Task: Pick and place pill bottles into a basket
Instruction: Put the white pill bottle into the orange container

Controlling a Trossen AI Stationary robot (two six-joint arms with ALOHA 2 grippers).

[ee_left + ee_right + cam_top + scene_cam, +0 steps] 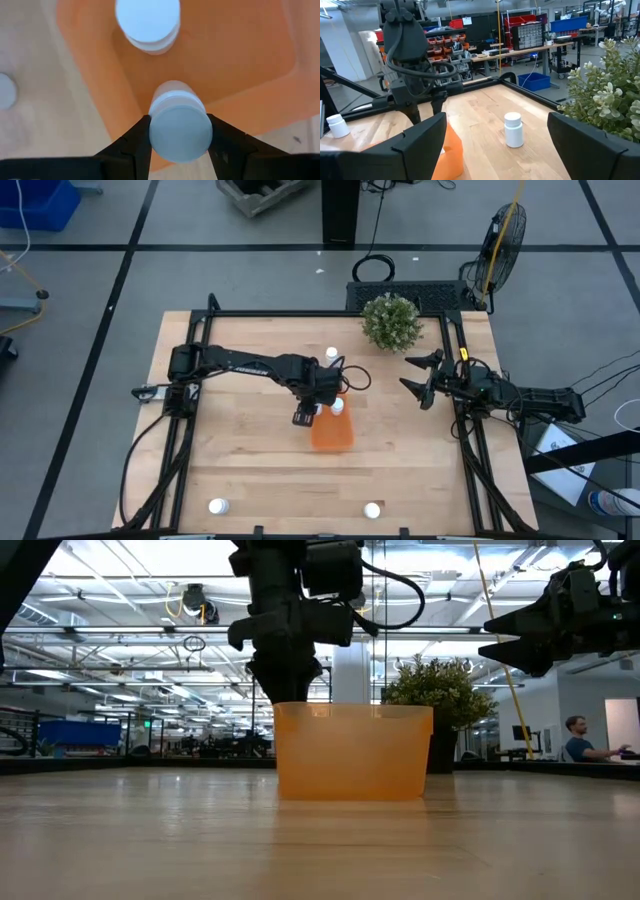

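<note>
Bottle [179,129] was clamped between the left gripper [179,145] fingers, held above the basket [240,60] at its left wall, toward the far end, so the step in hand looked like placing. A second bottle [148,22] already stood inside the basket. Next move probably needed a small shift inward over the basket floor, then release, keeping clear of the standing bottle. Jaws were partly closed, both pads tight on the bottle's sides. Outward from the basket: one bottle [331,355] just beyond its far end, two more, [217,506] and [372,510], well apart near the table's front edge. Right gripper [422,378] waited fully open and empty, beside the plant [391,321], well right of the basket.
</note>
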